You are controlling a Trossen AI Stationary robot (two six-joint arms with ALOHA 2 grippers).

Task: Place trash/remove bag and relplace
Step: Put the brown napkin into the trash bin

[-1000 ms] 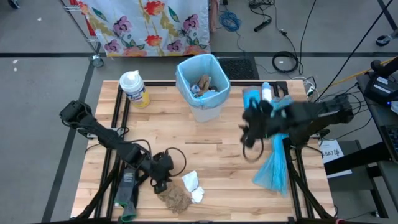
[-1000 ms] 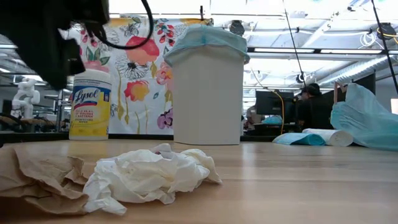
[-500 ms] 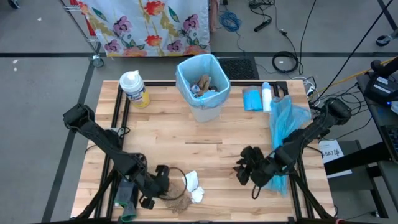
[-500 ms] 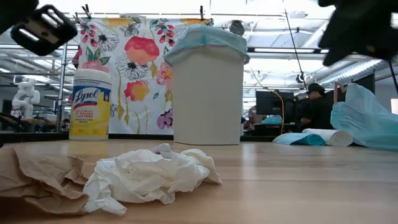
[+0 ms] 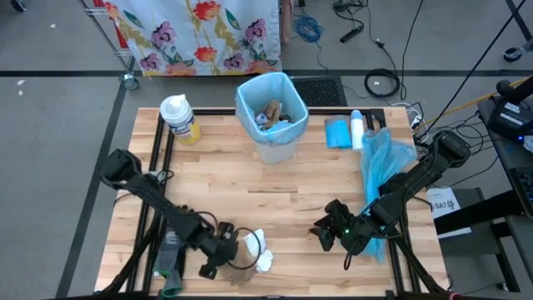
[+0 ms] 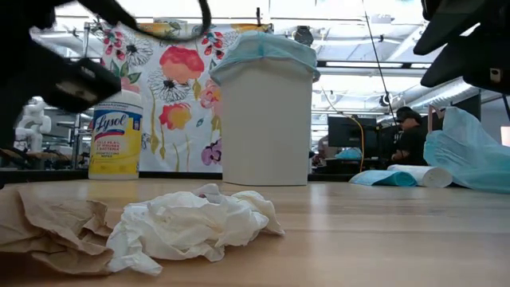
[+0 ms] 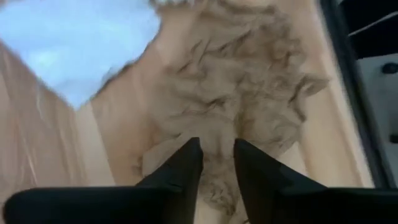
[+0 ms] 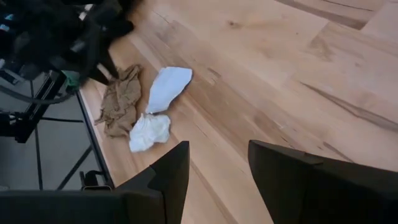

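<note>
A crumpled brown paper towel [image 5: 237, 267] and two white tissue wads [image 5: 260, 244] lie on the wooden table near its front edge; they are the trash. My left gripper [image 7: 217, 146] hovers just above the brown towel [image 7: 236, 93], its fingers pointing down with a narrow gap and nothing between them. My right gripper [image 8: 217, 162] stands open over bare wood right of the scraps [image 8: 149, 132], slanting down toward them. The white bin [image 5: 271, 117] with its blue liner stands at the far middle and holds scraps.
A yellow wipes canister [image 5: 179, 119] stands at the far left. A blue roll of bags [image 5: 337, 133] lies right of the bin. A loose blue bag [image 5: 381, 167] stretches along the table's right side under my right arm. A person sits in the room behind [image 6: 410, 131].
My right gripper has swung down from above the blue bag toward the table's near edge, rolling as it went, then held still. My left gripper has moved toward the near edge and down over the brown paper towel and has rolled. The scraps have not moved.
</note>
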